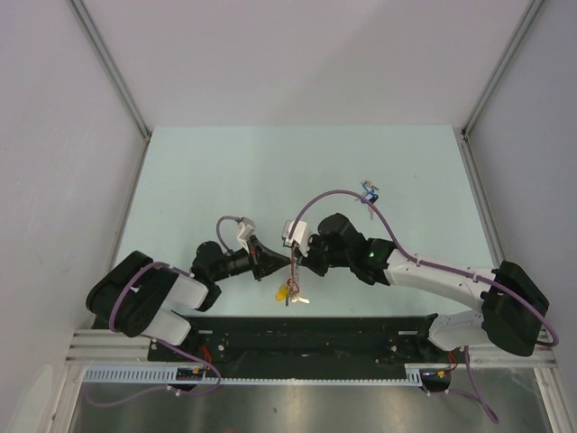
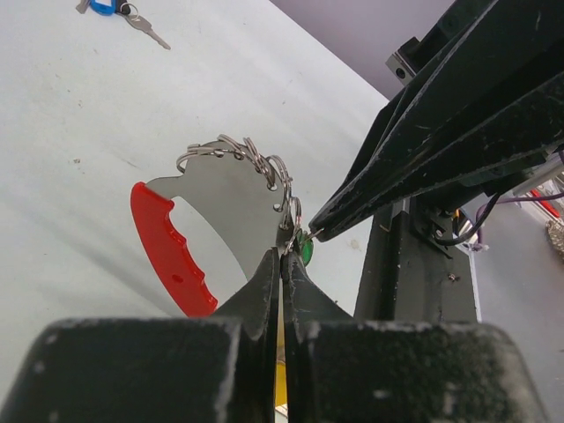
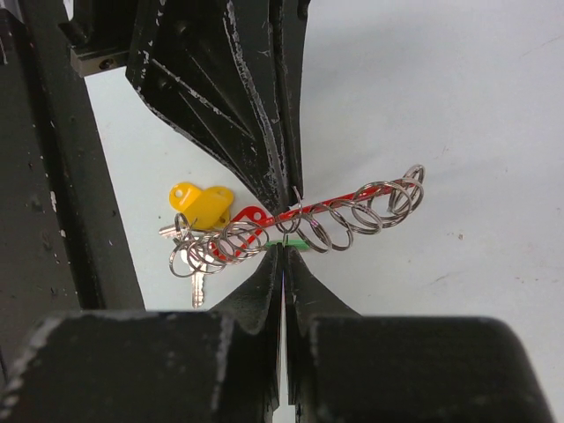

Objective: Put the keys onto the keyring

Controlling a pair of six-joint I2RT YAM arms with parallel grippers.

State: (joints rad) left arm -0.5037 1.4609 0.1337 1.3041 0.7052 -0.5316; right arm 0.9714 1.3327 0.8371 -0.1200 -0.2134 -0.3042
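My left gripper (image 1: pixel 283 259) is shut on a silvery ring of the keyring (image 1: pixel 290 290), which hangs just above the table. In the left wrist view the left gripper (image 2: pixel 282 256) pinches the ring beside the curved red loop (image 2: pixel 167 251) and ring chain (image 2: pixel 238 152). My right gripper (image 1: pixel 302 262) meets it tip to tip and is shut on the green-headed key (image 3: pixel 298 245); the right gripper (image 3: pixel 284 251) sits right above the chain (image 3: pixel 357 211). The green key (image 2: pixel 306 249) touches the pinched ring. The blue-headed key (image 1: pixel 368 191) lies on the table at the far right, also in the left wrist view (image 2: pixel 106 7).
A yellow tag (image 3: pixel 204 203) and a small silver key (image 3: pixel 198 286) hang from the bunch. The pale green table (image 1: pixel 225 171) is bounded by white walls left and right. A black rail (image 1: pixel 306 329) runs along the near edge.
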